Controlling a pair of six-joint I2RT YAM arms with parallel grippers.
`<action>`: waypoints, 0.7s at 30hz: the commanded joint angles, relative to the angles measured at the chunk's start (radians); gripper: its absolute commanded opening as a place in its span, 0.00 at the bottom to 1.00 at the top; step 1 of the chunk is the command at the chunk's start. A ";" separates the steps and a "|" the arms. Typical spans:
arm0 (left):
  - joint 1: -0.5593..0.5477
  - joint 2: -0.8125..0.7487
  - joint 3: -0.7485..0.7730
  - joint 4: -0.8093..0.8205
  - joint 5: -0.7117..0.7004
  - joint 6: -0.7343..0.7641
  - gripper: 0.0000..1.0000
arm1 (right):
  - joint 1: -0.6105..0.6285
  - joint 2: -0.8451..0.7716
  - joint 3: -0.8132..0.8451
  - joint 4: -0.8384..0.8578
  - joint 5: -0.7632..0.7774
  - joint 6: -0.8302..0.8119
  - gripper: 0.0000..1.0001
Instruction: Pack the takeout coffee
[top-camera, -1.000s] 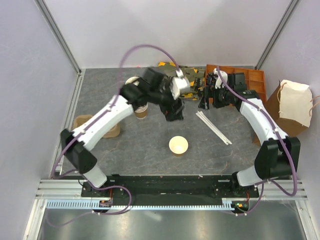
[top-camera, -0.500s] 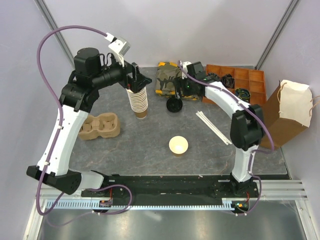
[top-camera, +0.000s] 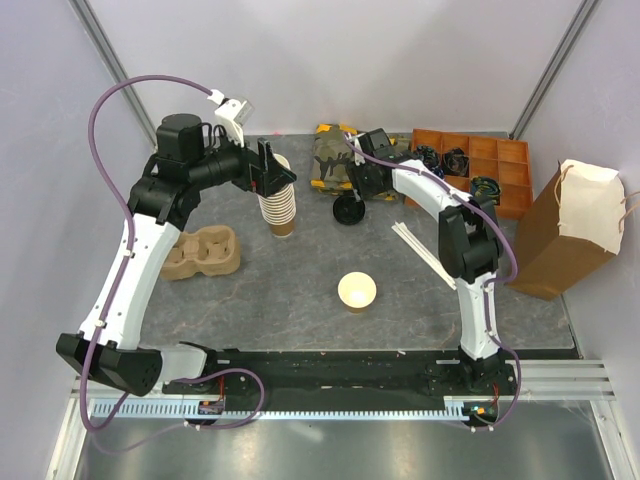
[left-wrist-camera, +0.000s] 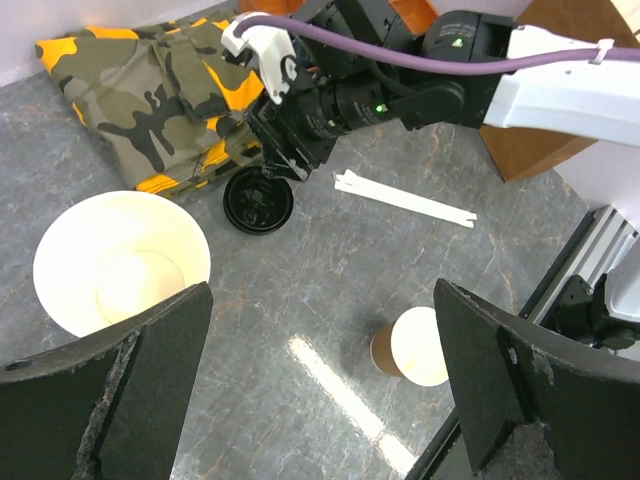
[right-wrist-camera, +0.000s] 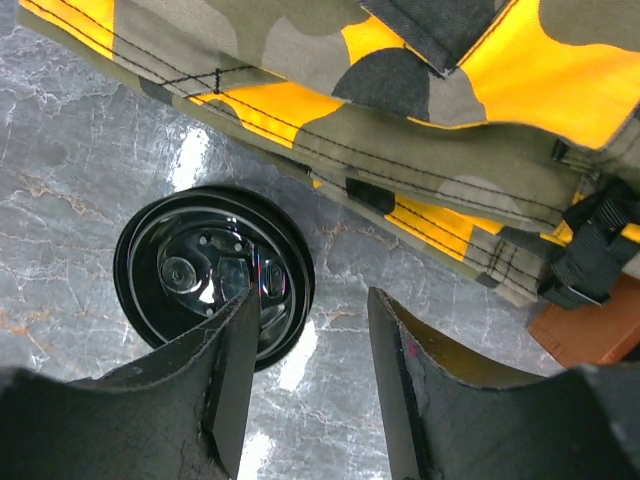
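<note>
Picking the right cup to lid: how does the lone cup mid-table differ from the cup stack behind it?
The lone cup is single and short; the cup stack is several nested, much taller. The lone cup stands by itself in front; the cup stack stands farther back and to the left. Both are upright, lidless brown paper, cream inside.

This is looking like a robotics lab test cell: white panels on aluminium posts are closing in a grey stone-patterned table, and the left arm and the right arm are sitting bolted to a black rail at its near edge, trailing purple cables. Props are lying about: a stack of paper cups, a pulp cup carrier, an orange compartment tray and a brown paper bag.
</note>
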 joint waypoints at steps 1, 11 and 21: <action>0.006 -0.011 0.005 0.051 0.034 -0.033 1.00 | 0.010 0.024 0.052 -0.010 0.025 -0.011 0.55; 0.006 -0.008 -0.012 0.064 0.032 -0.034 1.00 | 0.012 0.054 0.059 -0.017 0.025 -0.014 0.47; 0.007 -0.003 -0.007 0.071 0.032 -0.016 1.00 | 0.010 0.063 0.062 -0.021 0.022 -0.013 0.38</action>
